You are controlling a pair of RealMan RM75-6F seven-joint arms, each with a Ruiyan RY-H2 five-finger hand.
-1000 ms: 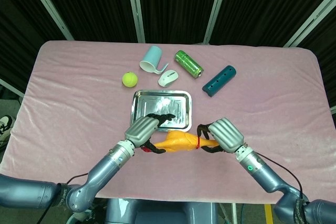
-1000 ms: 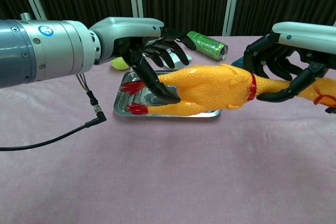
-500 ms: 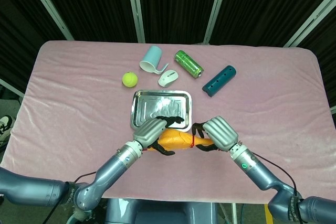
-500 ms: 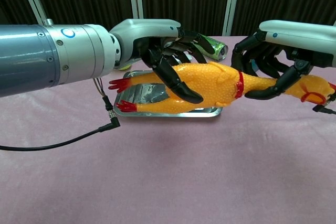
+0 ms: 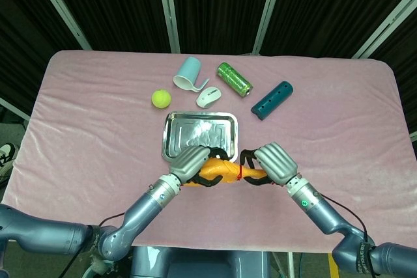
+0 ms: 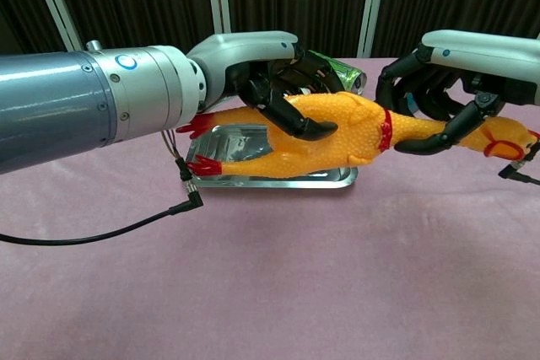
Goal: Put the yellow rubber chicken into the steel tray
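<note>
While the yellow rubber chicken (image 6: 333, 128) is already off the tabletop (image 5: 98, 135), it has not yet reached the shiny rectangular steel tray (image 5: 179, 129). In the chest view the toy hangs level in the air, its red feet towards the robot's left and its head with the red comb towards the right, and its body sits in front of the tray's near rim and a little above it. The head view places it just on the near side of the tray, at the near edge rather than over the middle.

Both hands carry it. The left robot hand (image 6: 274, 94) has its dark fingers wrapped around the body and legs end, thumb across the front. The right robot hand (image 6: 447, 99) is curled around the neck, just past the red collar, with the head poking out beyond it.

So picking up looks done; what is left, as I judge it, is a short carry forward over the tray, a lowering until the chicken rests on it, and then letting go with both hands. The toy is longer than the tray, so it may need lining up with the long side to lie steadily.
</note>
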